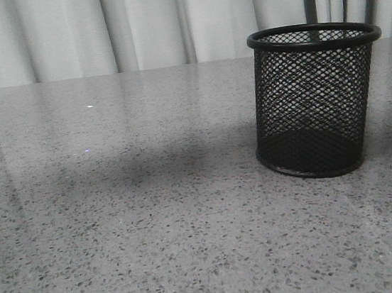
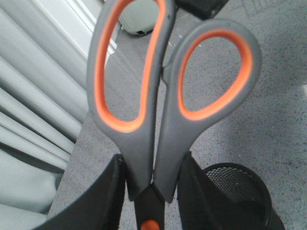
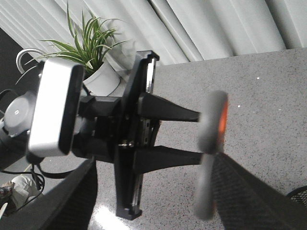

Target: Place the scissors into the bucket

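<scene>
The left gripper (image 2: 151,191) gripped the scissors (image 2: 163,96) aloft between closed fingers (image 2: 108,201); right fingers partly open. Next: passing the scissors to the right gripper.

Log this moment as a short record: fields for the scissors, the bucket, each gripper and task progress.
scissors: held at the base of the handles, near the orange pivot, loops sticking out beyond the jaws
bucket: upright on the speckled grey table, nothing visible inside
left gripper: shut on the scissors, raised above the table with the bucket below and to one side
right gripper: its dark fingers frame its own view; partly open
task progress: scissors lifted, not yet in the bucket
</scene>
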